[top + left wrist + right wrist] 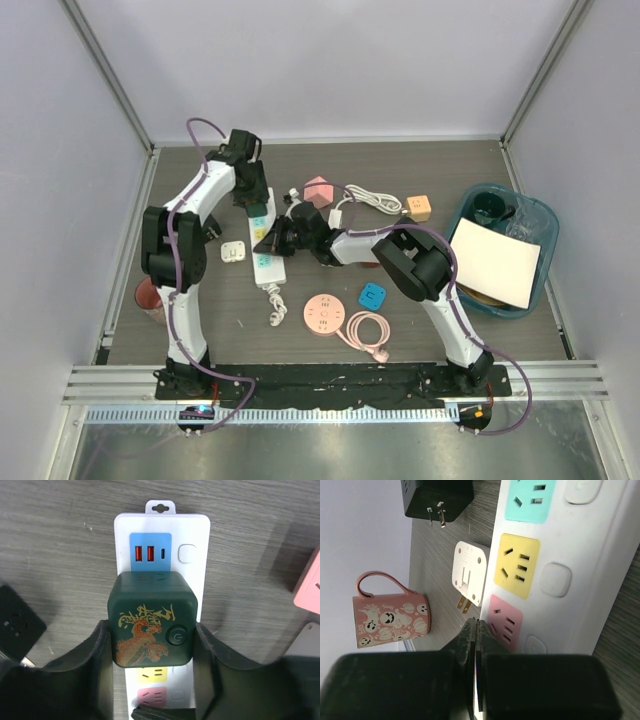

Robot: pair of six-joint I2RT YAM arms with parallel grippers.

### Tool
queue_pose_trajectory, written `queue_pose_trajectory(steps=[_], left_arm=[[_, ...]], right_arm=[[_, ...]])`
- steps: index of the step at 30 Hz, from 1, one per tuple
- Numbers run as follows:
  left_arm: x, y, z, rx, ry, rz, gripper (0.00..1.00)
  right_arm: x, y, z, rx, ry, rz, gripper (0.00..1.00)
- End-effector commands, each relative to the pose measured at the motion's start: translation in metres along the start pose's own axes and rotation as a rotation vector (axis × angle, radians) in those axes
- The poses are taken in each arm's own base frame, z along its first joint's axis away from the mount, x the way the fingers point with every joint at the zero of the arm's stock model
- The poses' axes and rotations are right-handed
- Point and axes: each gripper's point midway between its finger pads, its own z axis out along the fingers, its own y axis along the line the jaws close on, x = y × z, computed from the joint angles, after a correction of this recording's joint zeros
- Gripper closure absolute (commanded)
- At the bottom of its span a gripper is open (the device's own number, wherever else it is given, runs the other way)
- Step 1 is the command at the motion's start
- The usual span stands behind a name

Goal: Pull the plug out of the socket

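A dark green plug (151, 620) with a gold and red dragon sits in the white power strip (162, 545), below its blue USB panel. My left gripper (151, 630) has one finger (97, 652) against each side of the plug's near half. In the top view the left gripper (252, 200) is over the far end of the strip (266, 262). My right gripper (476, 624) is shut and empty, its tips on the strip's (600, 555) edge beside the pink socket (503, 621). In the top view it (273, 241) lies over the strip's middle.
A pink ghost mug (392, 617), a white adapter (469, 575) and a black adapter (440, 497) lie left of the strip. A pink round hub (323, 313), blue cube (373, 295), pink block (319, 190), orange cube (418, 207) and blue basin (540, 225) are to the right.
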Motion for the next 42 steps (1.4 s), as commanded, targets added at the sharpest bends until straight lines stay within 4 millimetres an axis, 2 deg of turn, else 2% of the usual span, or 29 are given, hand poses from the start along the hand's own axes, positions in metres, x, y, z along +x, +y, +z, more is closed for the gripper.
queue_pose_trajectory(steps=[1, 2, 10, 14, 17, 22, 24, 28, 42], left_arm=[[-0.017, -0.005, -0.016, 0.029, -0.047, 0.001, 0.93], [-0.017, -0.007, -0.018, 0.033, -0.047, 0.002, 1.0], [-0.024, -0.026, -0.048, 0.142, -0.063, -0.015, 1.0], [-0.024, -0.035, -0.052, 0.192, -0.045, -0.012, 1.0], [-0.02, -0.031, -0.048, 0.162, -0.022, -0.007, 1.0], [-0.03, -0.024, -0.063, 0.129, -0.068, 0.008, 1.0], [-0.036, -0.014, -0.065, 0.066, -0.101, 0.031, 1.0], [-0.034, -0.01, -0.064, 0.038, -0.097, 0.065, 1.0], [-0.043, -0.028, -0.084, 0.119, -0.149, 0.094, 1.0]], right_arm=[[0.01, -0.029, 0.001, 0.099, 0.005, 0.024, 0.99], [0.01, -0.03, 0.001, 0.106, 0.005, 0.024, 0.99], [0.024, -0.071, 0.001, 0.267, 0.036, 0.055, 0.99], [0.032, -0.084, 0.004, 0.295, 0.053, 0.078, 0.99], [0.038, -0.094, 0.007, 0.311, 0.062, 0.107, 0.99], [0.048, -0.101, 0.008, 0.294, 0.071, 0.128, 0.99], [0.049, -0.1, 0.009, 0.269, 0.065, 0.136, 0.99], [0.053, -0.107, 0.008, 0.253, 0.054, 0.16, 0.99], [0.061, -0.126, 0.004, 0.247, 0.059, 0.223, 0.99]])
